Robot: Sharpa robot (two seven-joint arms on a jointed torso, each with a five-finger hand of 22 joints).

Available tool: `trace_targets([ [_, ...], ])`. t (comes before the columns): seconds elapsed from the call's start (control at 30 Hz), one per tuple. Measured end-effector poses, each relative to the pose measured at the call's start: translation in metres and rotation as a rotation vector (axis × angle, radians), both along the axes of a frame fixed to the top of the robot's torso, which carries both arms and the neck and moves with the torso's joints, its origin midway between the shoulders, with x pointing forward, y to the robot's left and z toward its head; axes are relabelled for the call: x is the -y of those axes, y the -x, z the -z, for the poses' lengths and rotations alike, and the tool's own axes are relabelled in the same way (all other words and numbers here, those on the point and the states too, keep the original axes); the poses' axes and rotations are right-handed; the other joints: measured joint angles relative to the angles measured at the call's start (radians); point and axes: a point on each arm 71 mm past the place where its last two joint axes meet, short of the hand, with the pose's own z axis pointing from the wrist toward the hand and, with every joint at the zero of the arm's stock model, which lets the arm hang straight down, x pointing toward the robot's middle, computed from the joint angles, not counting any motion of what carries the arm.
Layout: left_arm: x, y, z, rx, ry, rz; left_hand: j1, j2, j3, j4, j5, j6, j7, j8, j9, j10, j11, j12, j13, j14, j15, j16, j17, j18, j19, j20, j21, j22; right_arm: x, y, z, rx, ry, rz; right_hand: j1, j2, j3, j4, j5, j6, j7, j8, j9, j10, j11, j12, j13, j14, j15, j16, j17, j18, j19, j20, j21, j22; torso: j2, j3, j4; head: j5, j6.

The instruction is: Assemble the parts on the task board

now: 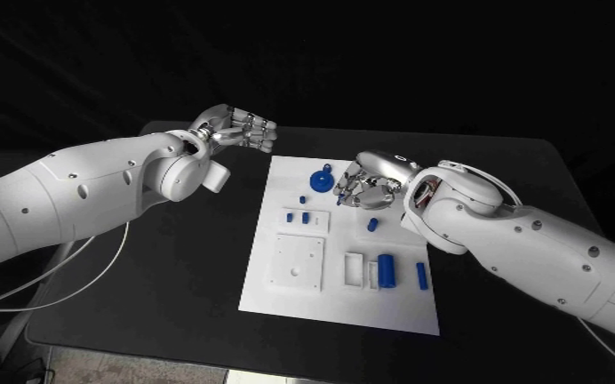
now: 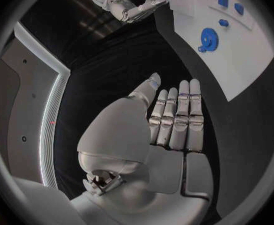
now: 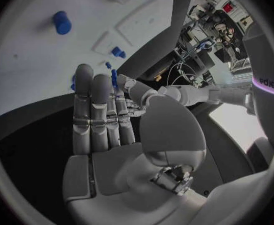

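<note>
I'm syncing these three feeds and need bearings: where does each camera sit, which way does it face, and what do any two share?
Head view: on the robot's head, looking down at the white task board; both white arms enter.
Left wrist view: behind the silver left hand, facing the board's edge.
Right wrist view: behind the silver right hand, which pinches a small blue pin, facing the board.
Shared: head and left wrist views both show the blue gear.

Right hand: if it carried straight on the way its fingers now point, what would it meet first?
Probably the surface of the task board; the right hand, pinching a small blue part, points toward it. Depth is unclear.
</note>
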Motion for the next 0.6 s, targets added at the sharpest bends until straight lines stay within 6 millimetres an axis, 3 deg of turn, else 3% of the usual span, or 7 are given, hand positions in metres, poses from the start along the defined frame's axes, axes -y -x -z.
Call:
trace_targets([
  [0.17,0.004,-0.001,0.000,0.003,0.001,0.001,0.000,0.000,0.000,0.000,0.000,0.000,0.000,0.000,0.000,0.000,0.000,0.000,0.000,0.000,0.000,0.000,0.000,0.000,0.000,0.000,0.000,0.001,-0.019,0.011,0.013,0.017,0.027,-0.046,0.000,0.000,-0.003,-0.003,0.000,0.000,0.000,0.000,0.000,0.000,0.000,0.000,0.000,0.003,-0.002,0.000,0.001,0.000,0.000,0.000,0.000,0.004,0.000,-0.0009,0.0003,0.043,-0.009],
  [0.3,0.007,-0.002,0.000,0.005,0.002,0.002,0.000,0.000,0.000,0.000,0.000,0.000,0.000,0.000,0.000,0.000,0.000,0.000,0.000,0.000,0.000,0.000,0.000,0.000,0.000,0.000,0.000,0.001,-0.029,0.019,0.023,0.039,0.049,-0.069,0.000,0.000,-0.003,-0.003,0.000,0.000,0.000,-0.002,0.000,0.000,0.000,0.000,0.000,0.003,-0.002,0.000,0.003,0.000,0.000,0.000,0.000,0.009,0.000,-0.0012,0.0010,0.067,-0.016],
  [0.5,0.009,-0.003,0.000,0.007,0.002,0.003,0.000,0.000,0.000,0.000,0.000,0.000,0.000,0.000,0.000,0.000,0.000,0.000,0.000,0.000,0.000,0.000,0.000,0.000,0.000,0.000,0.000,0.001,-0.040,0.028,0.038,0.071,0.064,-0.088,0.000,0.000,-0.003,-0.003,-0.008,0.000,0.000,0.001,0.000,0.000,0.000,0.001,0.000,0.005,-0.001,0.000,0.003,0.000,0.006,-0.003,-0.006,0.018,0.001,-0.0011,0.0010,0.095,-0.027],
  [0.6,0.010,-0.003,0.000,0.008,0.003,0.003,0.000,0.000,0.003,-0.003,0.000,0.000,0.000,0.000,0.000,0.000,0.000,0.000,0.000,0.000,0.000,0.000,0.000,0.000,0.000,0.000,0.000,0.004,-0.042,0.031,0.043,0.081,0.066,-0.091,0.000,0.000,-0.003,-0.003,-0.008,0.000,0.000,0.001,0.001,0.000,0.000,0.003,0.000,0.005,-0.001,0.000,0.003,0.000,0.006,-0.003,-0.006,0.020,0.001,-0.0009,0.0012,0.102,-0.031],
])
